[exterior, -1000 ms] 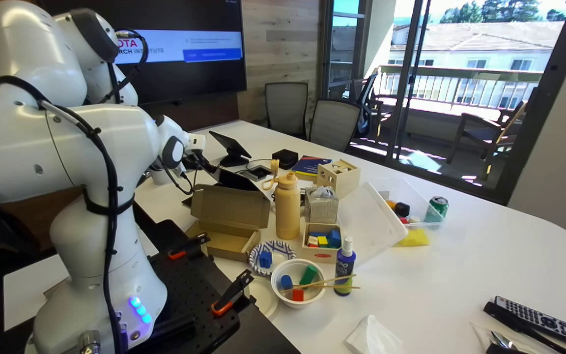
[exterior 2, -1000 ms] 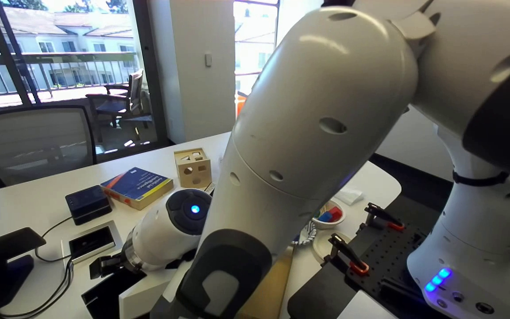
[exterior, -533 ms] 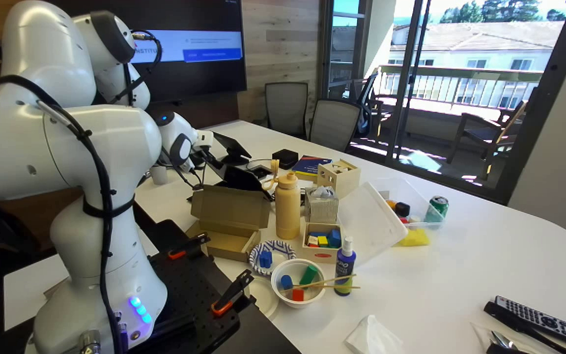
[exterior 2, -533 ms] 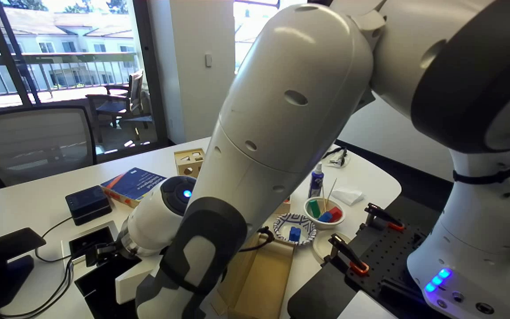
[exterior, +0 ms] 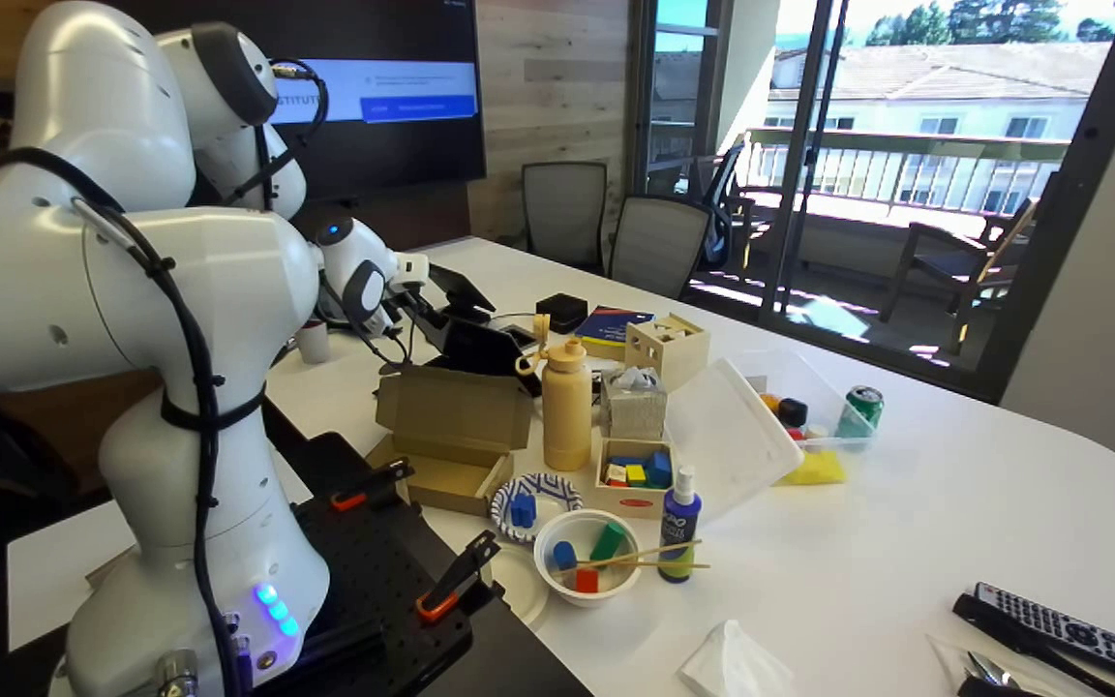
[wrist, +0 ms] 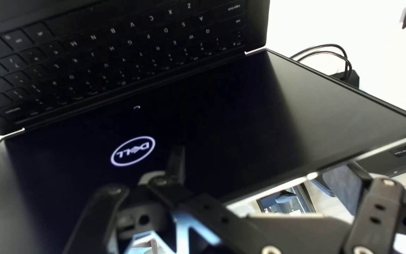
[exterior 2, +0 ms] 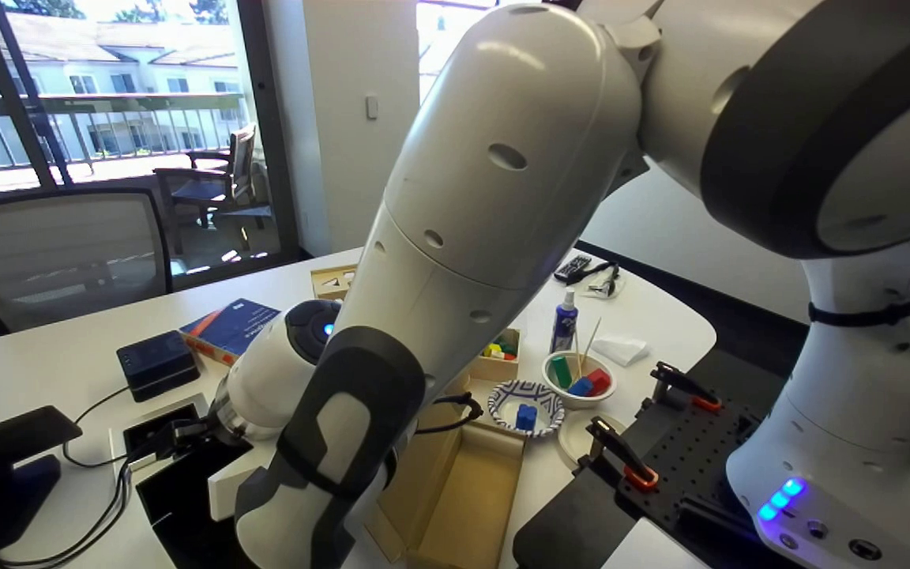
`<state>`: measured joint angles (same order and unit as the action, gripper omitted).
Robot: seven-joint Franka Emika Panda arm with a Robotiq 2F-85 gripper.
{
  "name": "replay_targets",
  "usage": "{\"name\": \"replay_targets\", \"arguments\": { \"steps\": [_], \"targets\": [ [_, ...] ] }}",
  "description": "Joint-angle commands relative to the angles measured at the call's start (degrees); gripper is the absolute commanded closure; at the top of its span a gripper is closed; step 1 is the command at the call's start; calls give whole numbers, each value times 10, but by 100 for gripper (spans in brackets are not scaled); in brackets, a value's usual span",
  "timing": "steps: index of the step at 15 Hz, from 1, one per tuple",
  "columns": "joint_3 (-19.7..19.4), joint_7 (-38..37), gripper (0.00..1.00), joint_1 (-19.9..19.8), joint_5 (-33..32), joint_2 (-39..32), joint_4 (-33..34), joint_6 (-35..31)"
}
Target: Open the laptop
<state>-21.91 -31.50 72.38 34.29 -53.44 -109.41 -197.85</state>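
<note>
The thin black laptop stands open in the wrist view, keyboard at the top, with a white DELL logo lit on its dark screen. It also shows in both exterior views, as a dark panel behind the cardboard box and under my wrist. My gripper is open, fingers wide apart. One finger is in front of the screen, the other past its outer edge, so the edge lies between them. I cannot tell whether either finger touches. The gripper also shows at the lid in an exterior view.
The open cardboard box and a yellow bottle stand close to the laptop. A black display stand, a silver-framed panel, cables, a black box and a blue book lie on the far side.
The arm and gripper have moved toward the silver-framed panel and the display stand. The laptop's screen panel has swung the same way, further back. The gripper's fingers are too small to compare.
</note>
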Motion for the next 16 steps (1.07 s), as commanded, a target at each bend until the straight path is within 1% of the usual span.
{"name": "replay_targets", "arguments": {
  "steps": [1,5,9,10,11,12,15,16],
  "targets": [
    [-14,69,0,0,19,27,2,0],
    [-29,92,0,16,30,26,5,-4],
    [-64,108,0,50,45,22,16,-4],
    [-88,79,0,67,20,18,16,-3],
    [-91,86,0,69,18,18,13,-14],
    [-105,82,0,87,23,14,16,-12],
    [-124,80,0,104,19,4,26,-13],
    [-126,80,0,100,14,-1,31,-18]
  ]
}}
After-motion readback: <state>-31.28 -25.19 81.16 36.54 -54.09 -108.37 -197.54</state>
